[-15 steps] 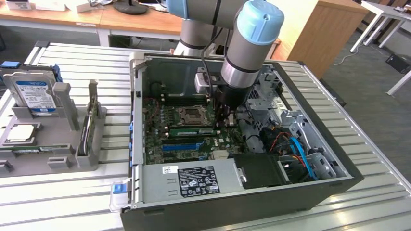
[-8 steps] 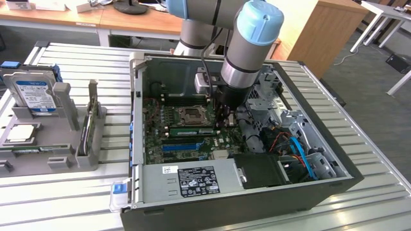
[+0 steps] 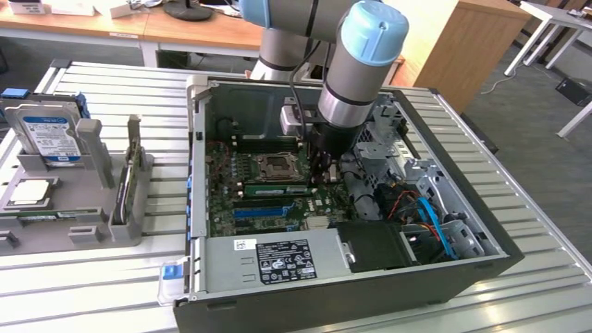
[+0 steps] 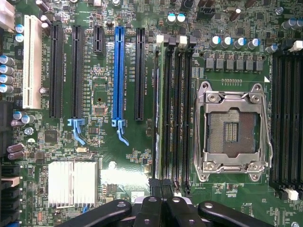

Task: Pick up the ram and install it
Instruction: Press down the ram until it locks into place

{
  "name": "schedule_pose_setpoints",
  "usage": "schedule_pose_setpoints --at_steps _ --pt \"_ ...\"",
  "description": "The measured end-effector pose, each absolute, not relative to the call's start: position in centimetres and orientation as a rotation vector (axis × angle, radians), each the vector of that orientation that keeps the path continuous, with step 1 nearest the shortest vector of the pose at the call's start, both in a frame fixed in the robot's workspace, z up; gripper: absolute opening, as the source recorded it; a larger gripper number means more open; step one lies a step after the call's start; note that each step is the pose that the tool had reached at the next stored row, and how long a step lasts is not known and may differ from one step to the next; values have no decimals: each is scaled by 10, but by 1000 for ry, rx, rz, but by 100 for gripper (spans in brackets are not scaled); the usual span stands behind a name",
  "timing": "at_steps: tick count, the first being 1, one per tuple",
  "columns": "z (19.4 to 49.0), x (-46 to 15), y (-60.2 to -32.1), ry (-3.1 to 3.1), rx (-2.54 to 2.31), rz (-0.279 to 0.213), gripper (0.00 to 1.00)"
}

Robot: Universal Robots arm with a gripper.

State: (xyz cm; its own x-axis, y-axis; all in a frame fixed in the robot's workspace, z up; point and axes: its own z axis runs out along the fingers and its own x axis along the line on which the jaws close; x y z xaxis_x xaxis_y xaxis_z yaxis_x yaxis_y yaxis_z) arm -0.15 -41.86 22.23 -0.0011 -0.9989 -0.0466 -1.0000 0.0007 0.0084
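Exterior view: lowered into an open computer case (image 3: 481, 257) on a slatted metal table (image 3: 545, 208), a blue-jointed robot arm (image 3: 356, 69), its gripper (image 3: 326, 170) down over the motherboard (image 3: 227, 201) just to the exterior view's right of the empty processor socket (image 3: 276, 165). Seated in a slot below that socket, the ram (image 3: 274, 189), a thin green stick with a white label, standing on edge parallel to the other memory slots and close beside the gripper's tip. On a grey holder (image 3: 65, 229) well apart at the exterior view's left, a blue-labelled hard drive (image 3: 48, 139) standing upright and a square silver processor chip (image 3: 32, 191) lying flat.

Wrist view: gripper (image 4: 161, 208) clenched shut, black fingers (image 4: 177, 213) pressed together with nothing clasped between them, poised directly over the end of the memory slots (image 4: 175, 113). Alongside, the open silver socket frame (image 4: 233, 130), a blue expansion slot (image 4: 118, 78) and a finned heatsink (image 4: 72, 183).
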Motion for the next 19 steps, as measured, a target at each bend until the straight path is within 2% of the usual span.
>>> schedule_pose_setpoints --at_steps 7,19 --pt "223 -2 -418 2203 -2201 62 11" --pt "244 -1 -419 2203 -2201 61 11"
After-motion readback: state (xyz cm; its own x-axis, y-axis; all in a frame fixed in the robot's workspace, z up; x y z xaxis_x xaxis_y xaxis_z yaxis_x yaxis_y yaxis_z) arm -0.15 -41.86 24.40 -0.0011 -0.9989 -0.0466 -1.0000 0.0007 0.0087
